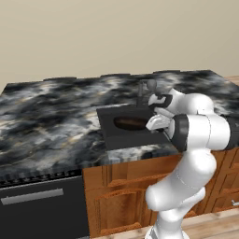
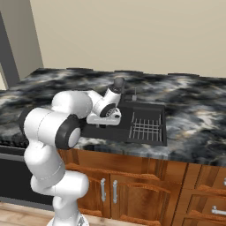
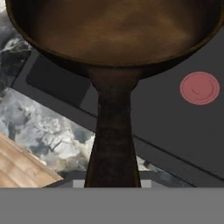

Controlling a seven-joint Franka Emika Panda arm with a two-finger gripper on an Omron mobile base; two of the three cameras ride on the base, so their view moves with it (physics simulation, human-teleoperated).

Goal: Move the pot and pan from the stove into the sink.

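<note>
End effector (image 2: 104,125) clenched on long handle of pan (image 3: 113,39), held over sink (image 1: 108,135) sunk in marbled surface (image 1: 46,121); prob. rigid, heavy, bowl-end weighted, so likely to droop — grip best kept on handle, close to bowl.

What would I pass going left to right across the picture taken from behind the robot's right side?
White robot arm → its hand reaching over the dark sink → the wire rack lying in the sink → bare marbled countertop.
</note>
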